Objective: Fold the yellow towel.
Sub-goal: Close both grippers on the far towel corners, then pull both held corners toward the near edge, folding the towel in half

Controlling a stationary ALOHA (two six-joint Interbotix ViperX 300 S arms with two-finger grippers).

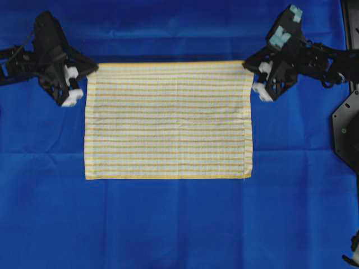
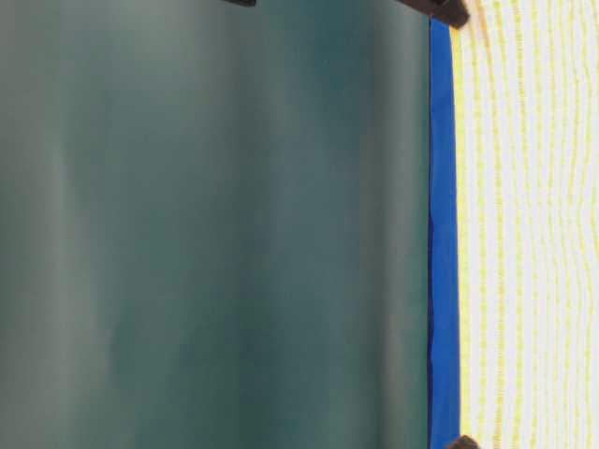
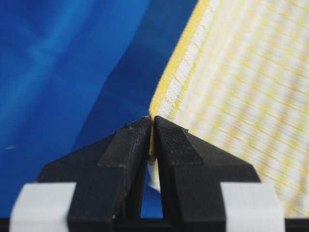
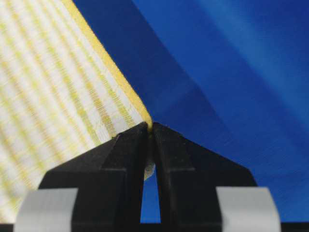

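The yellow towel [image 1: 168,120], pale with thin yellow stripes and yellow hems, is spread out over the blue table covering [image 1: 168,224]. My left gripper [image 1: 92,70] is shut on its far left corner; in the left wrist view the jaws [image 3: 151,126] pinch the yellow hem of the towel [image 3: 231,96]. My right gripper [image 1: 248,67] is shut on the far right corner; in the right wrist view the jaws [image 4: 150,128] clamp the towel [image 4: 53,82] at its corner. The held edge is lifted above the table; the table-level view shows the towel [image 2: 533,234] hanging.
A black cable lies along the right edge of the table. The blue covering [image 2: 442,234] shows as a strip in the table-level view, with a blurred green wall [image 2: 215,224] behind it.
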